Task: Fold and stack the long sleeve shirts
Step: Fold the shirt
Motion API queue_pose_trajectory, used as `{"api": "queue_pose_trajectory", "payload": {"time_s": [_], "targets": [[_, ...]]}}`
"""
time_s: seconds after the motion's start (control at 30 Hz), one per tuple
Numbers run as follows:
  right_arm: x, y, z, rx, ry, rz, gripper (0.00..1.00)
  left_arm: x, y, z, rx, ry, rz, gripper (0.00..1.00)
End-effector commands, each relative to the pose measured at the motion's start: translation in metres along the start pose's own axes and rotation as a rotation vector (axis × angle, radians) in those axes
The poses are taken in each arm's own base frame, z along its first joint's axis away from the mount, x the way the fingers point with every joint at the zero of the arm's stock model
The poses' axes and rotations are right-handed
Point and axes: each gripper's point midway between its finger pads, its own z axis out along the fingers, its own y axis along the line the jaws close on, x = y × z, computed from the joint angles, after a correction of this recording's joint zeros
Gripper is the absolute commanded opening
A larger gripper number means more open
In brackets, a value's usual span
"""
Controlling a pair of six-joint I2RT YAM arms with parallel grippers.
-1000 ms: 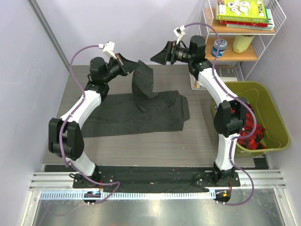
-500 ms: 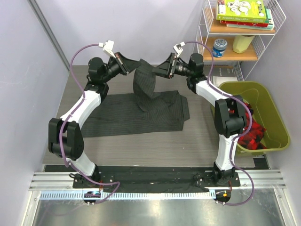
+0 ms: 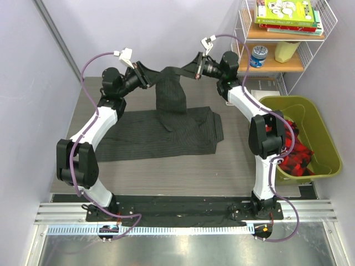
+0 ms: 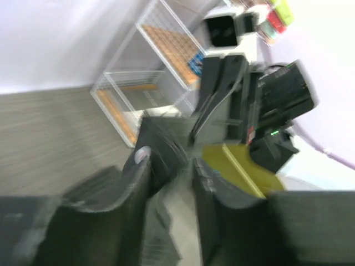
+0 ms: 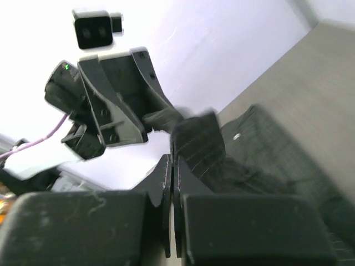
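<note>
Top external view: one long sleeve shirt (image 3: 155,136) is spread on the table (image 3: 238,160). A strip of it is held up taut, its length running from the grippers at the far side down to the rest of the shirt. The right gripper (image 3: 195,71) is clamped on the cloth. The left gripper (image 3: 146,75) is seen with jaws partly apart around it, so a hold there cannot be confirmed.

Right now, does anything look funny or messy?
Yes. Part of the long sleeve shirt hangs twisted in the air between the left gripper and the right gripper, while the rest lies rumpled on the table.
</note>
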Motion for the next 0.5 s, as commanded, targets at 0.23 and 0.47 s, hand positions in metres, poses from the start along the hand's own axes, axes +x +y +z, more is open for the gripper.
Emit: {"api": "queue_pose_trajectory", "payload": {"time_s": [0.23,0.47], "targets": [[-0.079,-0.041,0.023,0.113,-0.071,-0.326,0.01,-0.043,0.077,-0.083,-0.387,-0.020,0.200,0.98],[-0.080,-0.075,0.032,0.204,-0.088,-0.484,0.01,-0.038,0.101,-0.130,-0.603,0.066,0.233,1.00]]}}
